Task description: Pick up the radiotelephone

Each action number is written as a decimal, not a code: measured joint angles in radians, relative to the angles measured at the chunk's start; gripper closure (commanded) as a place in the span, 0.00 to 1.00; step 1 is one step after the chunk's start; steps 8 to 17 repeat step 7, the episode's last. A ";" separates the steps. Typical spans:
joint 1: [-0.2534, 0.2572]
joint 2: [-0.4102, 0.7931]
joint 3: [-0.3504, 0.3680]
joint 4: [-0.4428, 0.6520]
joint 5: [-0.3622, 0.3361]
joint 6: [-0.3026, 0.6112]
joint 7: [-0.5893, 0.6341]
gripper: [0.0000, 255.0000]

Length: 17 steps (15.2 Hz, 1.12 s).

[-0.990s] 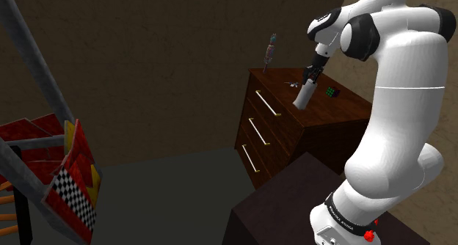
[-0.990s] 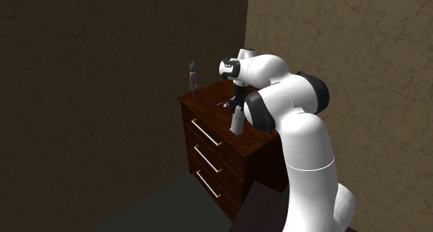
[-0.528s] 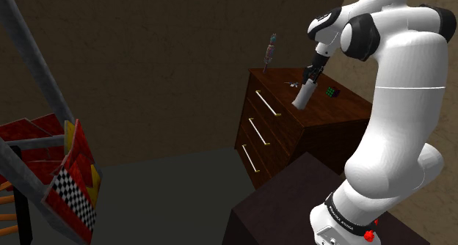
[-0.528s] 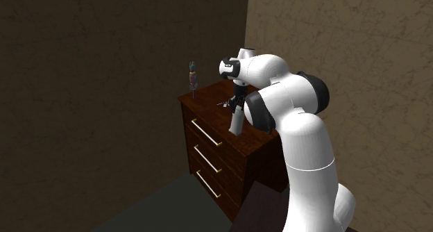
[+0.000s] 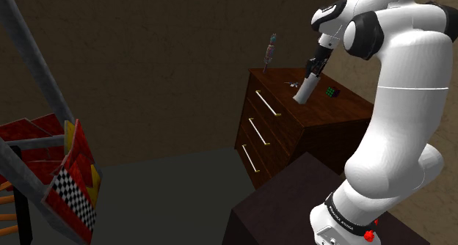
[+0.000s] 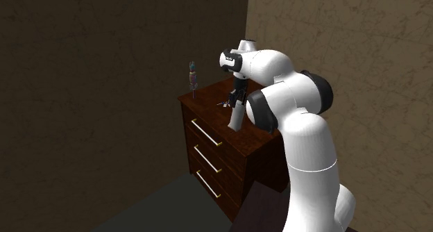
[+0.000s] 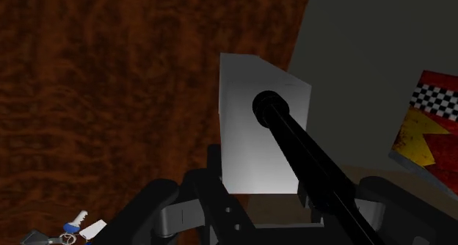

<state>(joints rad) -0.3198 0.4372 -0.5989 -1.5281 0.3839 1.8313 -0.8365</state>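
Observation:
The radiotelephone (image 5: 303, 92) is a pale grey-white block with a black antenna (image 7: 293, 141). My black gripper (image 5: 312, 71) is shut on its upper end, and it hangs tilted just above the top of the brown wooden dresser (image 5: 323, 113). In the second exterior view the radiotelephone (image 6: 236, 117) dangles below the gripper (image 6: 239, 101) over the dresser (image 6: 208, 107). In the wrist view the fingers clasp the radiotelephone (image 7: 260, 126) at the gripper (image 7: 260, 199), with the antenna running back toward the camera.
A small multicoloured cube (image 5: 332, 92) and some tiny items (image 5: 293, 82) lie on the dresser, and a slim figurine (image 5: 271, 51) stands at its far corner. A red checkered object (image 5: 73, 177) is at the shoulder view's left. The dark stand (image 5: 286, 207) is below.
The gripper has risen slightly with the radiotelephone in it, and the wrist has lifted and turned a little. Nothing else has moved.

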 measured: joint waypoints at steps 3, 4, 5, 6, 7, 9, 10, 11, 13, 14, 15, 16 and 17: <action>-0.003 -0.008 -0.004 0.032 -0.007 -0.038 0.008 1.00; -0.002 -0.013 -0.005 0.039 -0.010 -0.048 0.012 1.00; -0.005 -0.011 -0.005 0.053 -0.010 -0.060 0.013 1.00; -0.008 -0.010 -0.006 0.068 -0.011 -0.074 0.014 1.00; -0.008 -0.012 -0.007 0.073 -0.013 -0.081 0.017 1.00; -0.008 -0.012 -0.007 0.073 -0.013 -0.081 0.017 1.00; -0.008 -0.012 -0.007 0.073 -0.013 -0.081 0.017 1.00; -0.008 -0.012 -0.007 0.073 -0.013 -0.081 0.017 1.00; -0.008 -0.012 -0.007 0.073 -0.013 -0.081 0.017 1.00; -0.008 -0.012 -0.007 0.073 -0.013 -0.081 0.017 1.00; -0.008 -0.012 -0.007 0.073 -0.013 -0.081 0.017 1.00; -0.008 -0.012 -0.007 0.073 -0.013 -0.081 0.017 1.00; -0.008 -0.012 -0.007 0.073 -0.013 -0.081 0.017 1.00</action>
